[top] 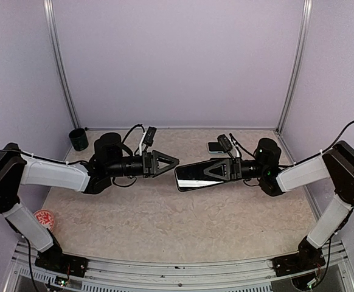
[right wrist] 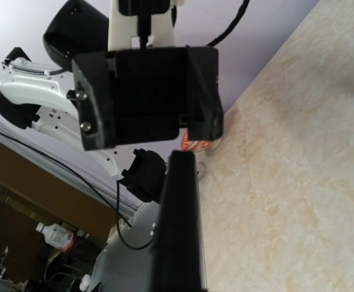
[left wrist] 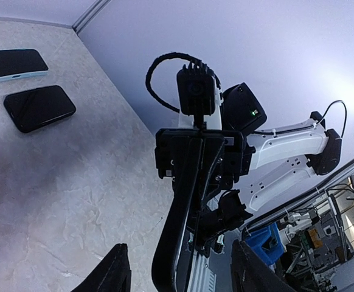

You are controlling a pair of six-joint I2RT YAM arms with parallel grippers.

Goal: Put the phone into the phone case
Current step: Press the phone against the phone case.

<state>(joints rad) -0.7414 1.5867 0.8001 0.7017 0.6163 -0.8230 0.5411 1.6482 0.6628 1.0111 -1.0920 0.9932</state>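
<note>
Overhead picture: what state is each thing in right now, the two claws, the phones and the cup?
Left gripper: open, holding nothing.
Right gripper: shut on the black phone.
Black phone: lifted off the table, gripped at one end.
Pale-edged phone: lying flat at the back.
Dark flat thing: lying flat beside it; phone or case, cannot tell.
Cup: upright, back left corner.

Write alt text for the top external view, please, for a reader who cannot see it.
The right gripper holds a glossy black slab-shaped phone above the beige marbled tabletop, its free end close by the open left gripper. A small black cup stands at the table's back left corner.
</note>
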